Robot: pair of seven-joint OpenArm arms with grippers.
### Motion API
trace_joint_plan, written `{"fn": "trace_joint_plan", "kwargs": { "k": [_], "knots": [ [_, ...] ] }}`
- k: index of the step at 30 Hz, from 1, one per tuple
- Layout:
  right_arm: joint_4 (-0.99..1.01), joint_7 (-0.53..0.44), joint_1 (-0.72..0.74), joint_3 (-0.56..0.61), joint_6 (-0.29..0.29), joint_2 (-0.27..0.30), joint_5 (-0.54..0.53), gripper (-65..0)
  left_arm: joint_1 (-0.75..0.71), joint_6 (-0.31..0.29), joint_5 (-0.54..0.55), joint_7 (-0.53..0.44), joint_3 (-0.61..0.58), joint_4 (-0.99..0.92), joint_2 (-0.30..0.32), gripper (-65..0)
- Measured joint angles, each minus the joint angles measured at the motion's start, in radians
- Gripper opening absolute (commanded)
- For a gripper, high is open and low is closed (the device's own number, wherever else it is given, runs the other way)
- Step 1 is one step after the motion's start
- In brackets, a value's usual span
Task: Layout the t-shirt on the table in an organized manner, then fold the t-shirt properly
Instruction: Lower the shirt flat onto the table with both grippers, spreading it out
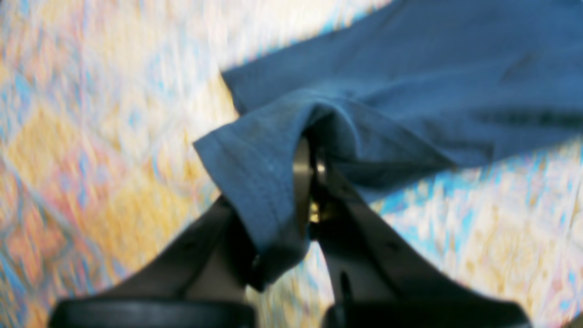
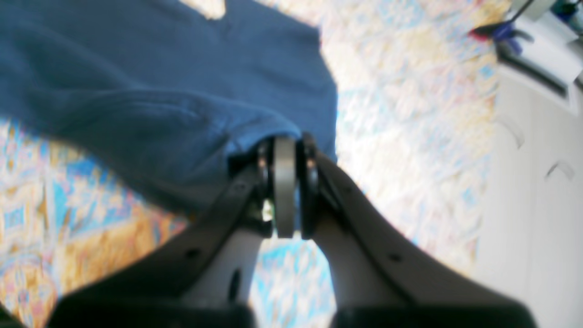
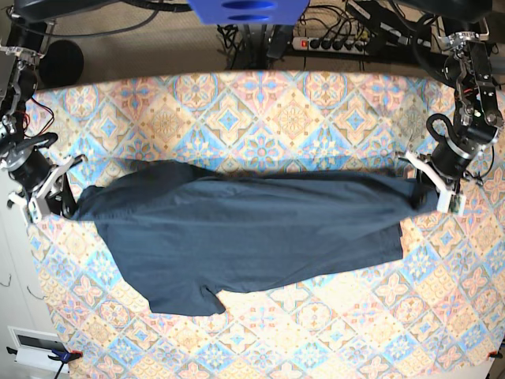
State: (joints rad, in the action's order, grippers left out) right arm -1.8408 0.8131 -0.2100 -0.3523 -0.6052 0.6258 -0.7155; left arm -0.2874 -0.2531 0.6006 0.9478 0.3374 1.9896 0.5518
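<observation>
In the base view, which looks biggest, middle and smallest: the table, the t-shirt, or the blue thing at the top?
1. table
2. t-shirt
3. blue thing, partly cut off by the picture's edge, so only its visible part counts.

A plain dark navy-blue t-shirt (image 3: 245, 237), with no print, lies across a table (image 3: 316, 110) covered in a pastel cloth of pink, blue and yellow diamond tiles with floral motifs. Black and white grippers, the left gripper (image 1: 314, 157) and the right gripper (image 2: 284, 146), show grey pads. The shirt's hem is plain dark blue.
</observation>
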Motion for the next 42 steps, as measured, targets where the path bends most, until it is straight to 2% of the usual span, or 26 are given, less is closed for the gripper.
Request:
{"fn": "trace_joint_plan", "kwargs": {
  "k": [8, 13, 16, 22, 26, 35, 37, 40, 42],
  "knots": [
    [-0.011, 0.006, -0.155, -0.067, -0.004, -0.002, 0.0, -64.8, -0.087, 0.002, -0.003, -0.001, 0.0, -0.003, 0.0, -65.0],
    [-0.092, -0.004, -0.227, -0.156, -0.003, 0.002, -0.004, -64.8, -0.09, -0.001, -0.001, -0.002, 0.0, -0.003, 0.002, -65.0],
    [-0.095, 0.0, -0.256, -0.153, -0.003, 0.002, -0.003, -64.8, -0.089, 0.001, -0.041, -0.002, -0.003, -0.003, 0.003, -65.0],
    [-0.092, 0.121, -0.261, -0.153, -0.005, 0.0, -0.008, -64.9, -0.149, 0.0, -0.132, -0.006, -0.03, -0.003, 0.003, -65.0],
    [-0.09, 0.191, -0.261, -0.154, -0.004, 0.0, -0.002, -64.9, -0.216, -0.006, -0.13, -0.013, -0.068, -0.003, 0.002, -65.0],
    [-0.09, 0.22, -0.261, -0.151, -0.004, 0.0, -0.008, -64.8, -0.339, -0.006, -0.132, -0.005, -0.068, -0.009, 0.005, -65.0],
    [-0.09, 0.22, -0.261, -0.151, -0.004, 0.0, -0.008, -64.8, -0.334, -0.002, -0.133, 0.081, -0.085, -0.014, 0.01, -65.0],
    [-0.09, 0.22, -0.261, -0.151, -0.004, 0.0, -0.007, -64.8, -0.283, -0.004, -0.122, 0.213, -0.173, -0.016, 0.051, -58.2],
    [-0.089, 0.221, -0.261, -0.152, -0.004, 0.0, -0.006, -64.8, -0.253, -0.002, -0.112, 0.226, -0.207, -0.016, 0.066, -48.9]
  ]
}}
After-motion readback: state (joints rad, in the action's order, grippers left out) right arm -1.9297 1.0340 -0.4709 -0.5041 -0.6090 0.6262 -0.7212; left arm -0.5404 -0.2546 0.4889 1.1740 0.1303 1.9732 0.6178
